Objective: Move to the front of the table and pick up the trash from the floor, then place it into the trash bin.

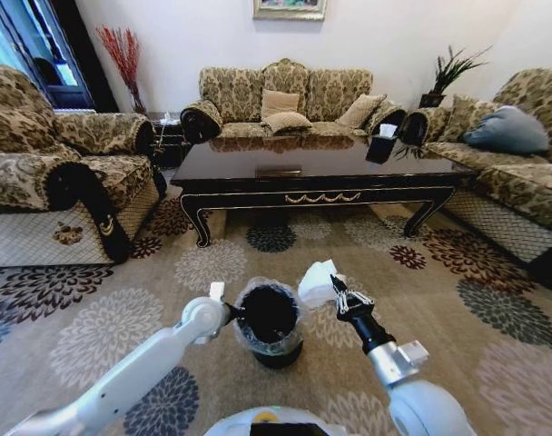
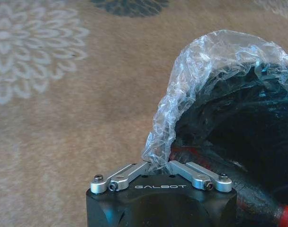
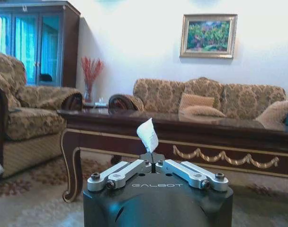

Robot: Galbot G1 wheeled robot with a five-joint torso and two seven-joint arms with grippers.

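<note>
The trash bin (image 1: 270, 320), black with a crinkly clear liner, stands on the carpet just in front of me. My left gripper (image 1: 231, 312) is shut on the liner at the bin's left rim; the left wrist view shows the plastic (image 2: 156, 156) pinched between its jaws, with the bin (image 2: 234, 123) beyond. My right gripper (image 1: 334, 289) is shut on the trash, a crumpled white paper piece (image 1: 318, 282), held up to the right of the bin. In the right wrist view the paper (image 3: 148, 135) sticks up from the shut gripper (image 3: 151, 158). The dark table (image 1: 312, 168) stands farther ahead.
Patterned sofas flank the table: one on the left (image 1: 49, 173), one behind (image 1: 290, 100), one on the right (image 1: 512, 163). A flowered carpet (image 1: 103, 327) covers the floor. A small black tissue box (image 1: 385, 134) sits at the table's far right.
</note>
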